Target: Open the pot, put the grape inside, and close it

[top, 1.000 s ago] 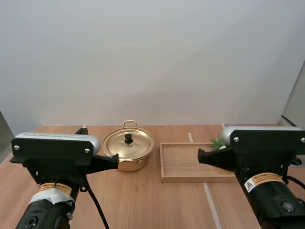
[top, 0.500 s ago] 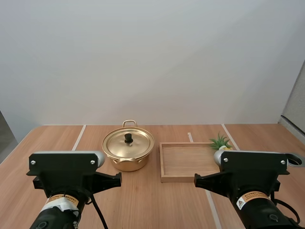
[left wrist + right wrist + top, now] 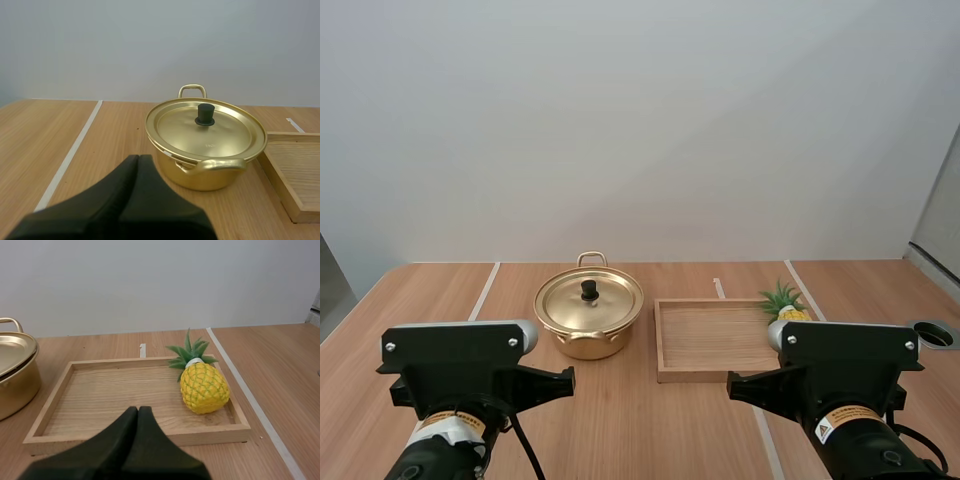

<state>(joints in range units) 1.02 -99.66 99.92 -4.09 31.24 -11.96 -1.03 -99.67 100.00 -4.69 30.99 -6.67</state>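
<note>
Lid (image 3: 589,299) sits on pot (image 3: 207,167) — no grapes visible, just a pineapple (image 3: 202,386) in the tray (image 3: 110,402). Left gripper (image 3: 138,161) and right gripper (image 3: 138,412) pressed closed, holding nothing, back from both.

A wooden tray (image 3: 705,350) lies flat on the counter (image 3: 620,420). A yellow toy pineapple (image 3: 202,385) with green leaves lies inside it, by the tray's right wall.

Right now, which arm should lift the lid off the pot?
Left. The left gripper faces the pot and its lid; the right gripper faces the wooden tray.
</note>
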